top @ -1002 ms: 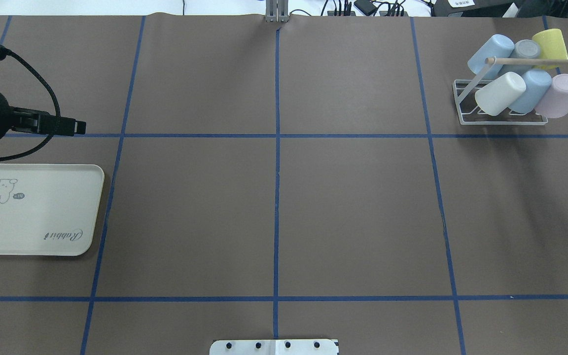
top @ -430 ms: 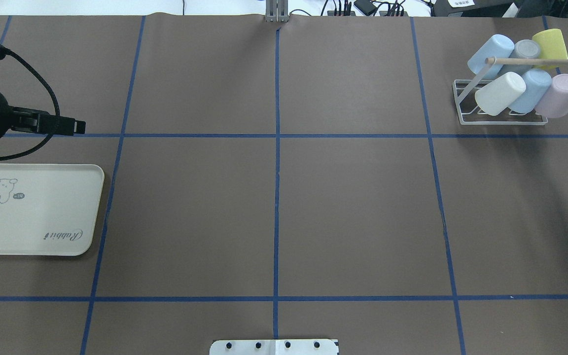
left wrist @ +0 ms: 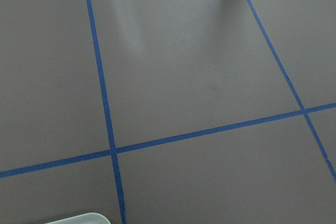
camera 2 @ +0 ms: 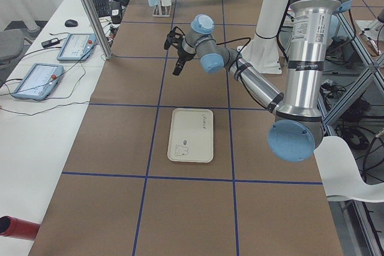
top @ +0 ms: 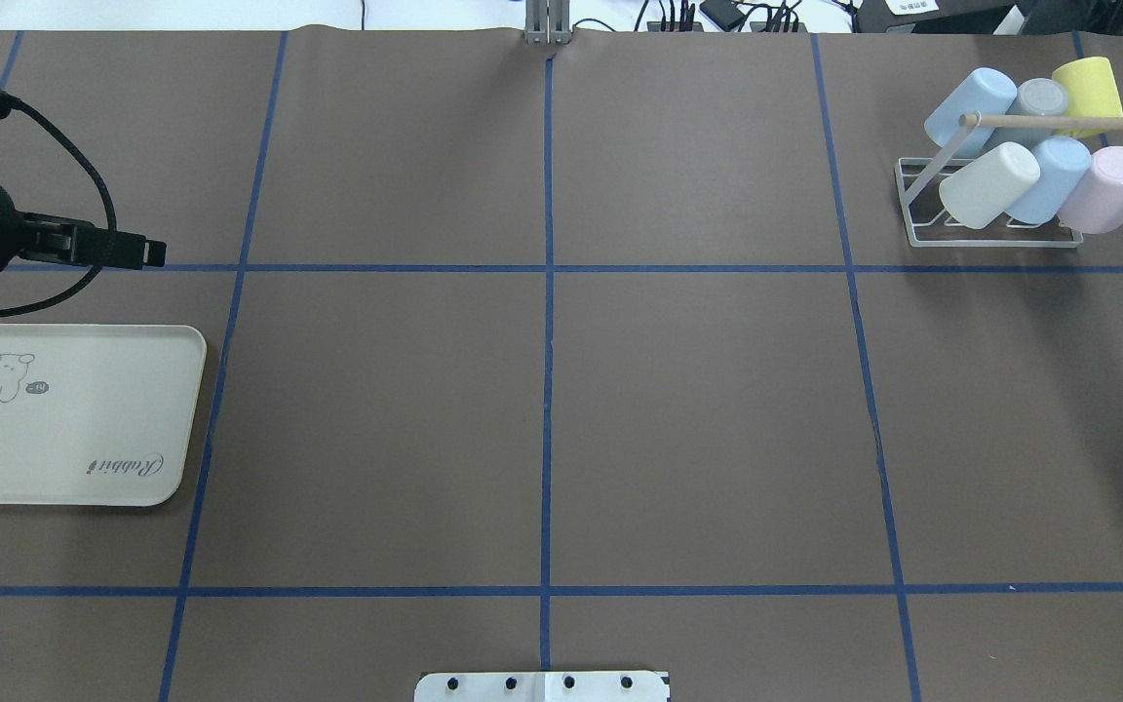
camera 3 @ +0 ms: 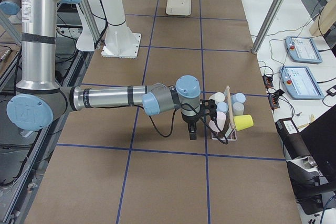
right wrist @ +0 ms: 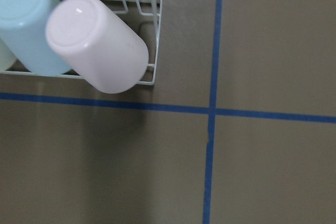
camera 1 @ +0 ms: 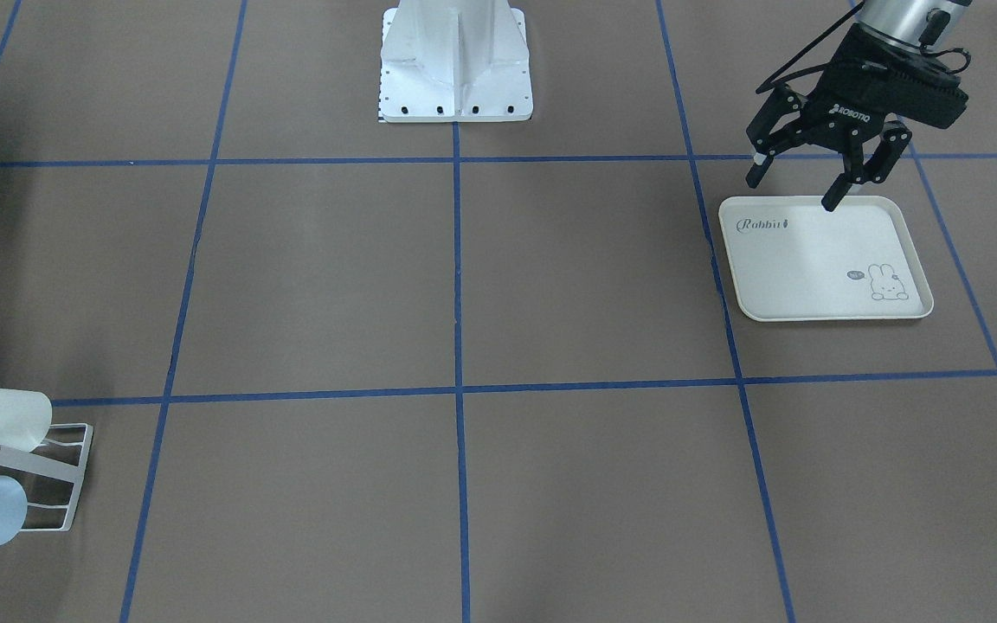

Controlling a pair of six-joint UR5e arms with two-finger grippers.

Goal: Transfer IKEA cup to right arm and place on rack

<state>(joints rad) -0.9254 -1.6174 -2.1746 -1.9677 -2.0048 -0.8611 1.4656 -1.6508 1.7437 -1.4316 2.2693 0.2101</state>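
On the rack (camera 1: pixel 40 465) you can count six: two light blue cups (top: pixel 969 107) (top: pixel 1049 175), one grey cup (top: pixel 1041 99), one yellow cup (top: pixel 1088 86), one white cup (top: pixel 988 184) and one pink cup (top: pixel 1105 187). You also have one wooden dowel (top: pixel 1068 121), one cream tray (top: pixel 84 419), two arms, the left arm (camera 2: pixel 306 58) and the right arm (camera 3: pixel 105 98), and two tablets (camera 2: pixel 77 46) (camera 2: pixel 37 80) on the side bench.

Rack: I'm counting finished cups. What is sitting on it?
The rack holds six tilted cups: far blue cup, near blue cup, grey cup, yellow cup, white cup, pink cup. Prongs under them are covered.
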